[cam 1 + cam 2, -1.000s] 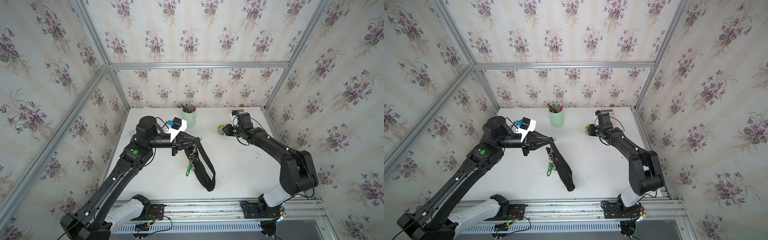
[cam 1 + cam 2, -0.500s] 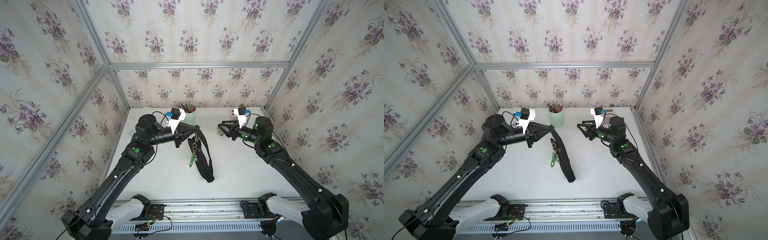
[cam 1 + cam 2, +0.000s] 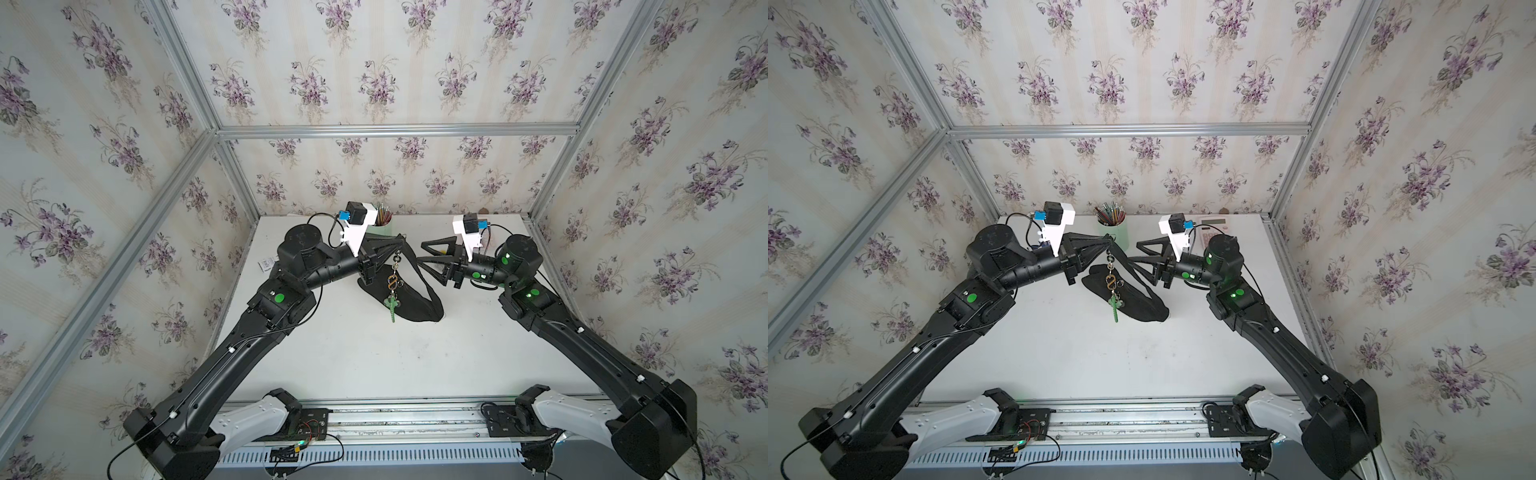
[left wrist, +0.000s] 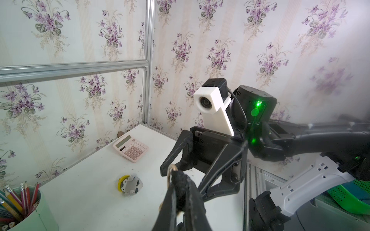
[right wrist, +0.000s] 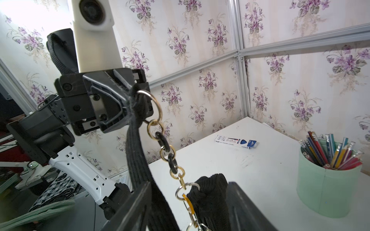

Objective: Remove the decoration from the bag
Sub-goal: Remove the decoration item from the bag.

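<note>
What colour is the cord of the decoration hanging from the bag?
Green. The decoration on the bag shows best in a top view.

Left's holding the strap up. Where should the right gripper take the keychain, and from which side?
Probably the gold clasp, straight ahead from the right gripper's side. It looks like the stiff part, hanging under the chain, while the green cord below dangles limp. Mind the strap beside it.
</note>
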`<action>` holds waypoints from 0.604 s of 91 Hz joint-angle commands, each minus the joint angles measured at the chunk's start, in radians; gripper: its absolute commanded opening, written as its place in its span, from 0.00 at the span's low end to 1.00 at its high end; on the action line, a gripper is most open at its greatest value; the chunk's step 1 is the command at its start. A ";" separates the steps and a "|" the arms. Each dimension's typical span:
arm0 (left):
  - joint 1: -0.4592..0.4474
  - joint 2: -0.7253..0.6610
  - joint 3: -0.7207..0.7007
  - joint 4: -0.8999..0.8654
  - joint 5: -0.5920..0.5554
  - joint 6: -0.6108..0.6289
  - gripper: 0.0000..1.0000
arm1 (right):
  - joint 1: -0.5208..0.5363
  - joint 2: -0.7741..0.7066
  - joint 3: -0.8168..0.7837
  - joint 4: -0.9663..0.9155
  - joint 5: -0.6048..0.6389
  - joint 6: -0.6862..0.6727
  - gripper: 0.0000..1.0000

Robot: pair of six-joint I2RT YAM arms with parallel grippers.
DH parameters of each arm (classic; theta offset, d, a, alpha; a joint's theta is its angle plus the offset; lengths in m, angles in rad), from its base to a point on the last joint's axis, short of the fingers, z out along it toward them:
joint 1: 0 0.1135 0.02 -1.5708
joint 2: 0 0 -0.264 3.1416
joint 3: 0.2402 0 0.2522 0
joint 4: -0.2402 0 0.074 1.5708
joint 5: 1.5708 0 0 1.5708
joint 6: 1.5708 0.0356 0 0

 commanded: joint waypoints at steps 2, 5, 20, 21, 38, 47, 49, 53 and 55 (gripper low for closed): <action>-0.007 -0.001 0.008 0.042 -0.016 -0.038 0.00 | 0.009 0.021 0.009 0.019 -0.018 -0.036 0.67; -0.007 -0.001 0.008 0.050 -0.005 -0.039 0.00 | 0.009 0.026 0.009 0.018 -0.021 -0.041 0.67; -0.008 -0.001 0.005 0.068 0.026 -0.046 0.00 | 0.065 0.057 0.018 -0.018 -0.062 -0.085 0.67; -0.008 0.000 0.007 0.069 0.029 -0.046 0.00 | 0.067 0.060 0.020 -0.021 -0.068 -0.087 0.67; -0.008 0.009 0.011 0.087 0.077 -0.063 0.00 | 0.090 0.078 0.012 -0.031 -0.102 -0.113 0.66; -0.008 0.008 0.014 0.086 0.103 -0.056 0.00 | 0.090 0.073 0.004 -0.029 -0.105 -0.120 0.65; -0.008 0.007 0.015 0.085 0.112 -0.054 0.00 | 0.090 0.072 0.003 -0.029 -0.102 -0.123 0.64; -0.008 0.010 0.021 0.078 0.138 -0.047 0.00 | 0.090 0.071 0.002 -0.036 -0.101 -0.132 0.63; -0.008 0.011 0.025 0.074 0.155 -0.044 0.00 | 0.091 0.072 0.002 -0.042 -0.101 -0.138 0.63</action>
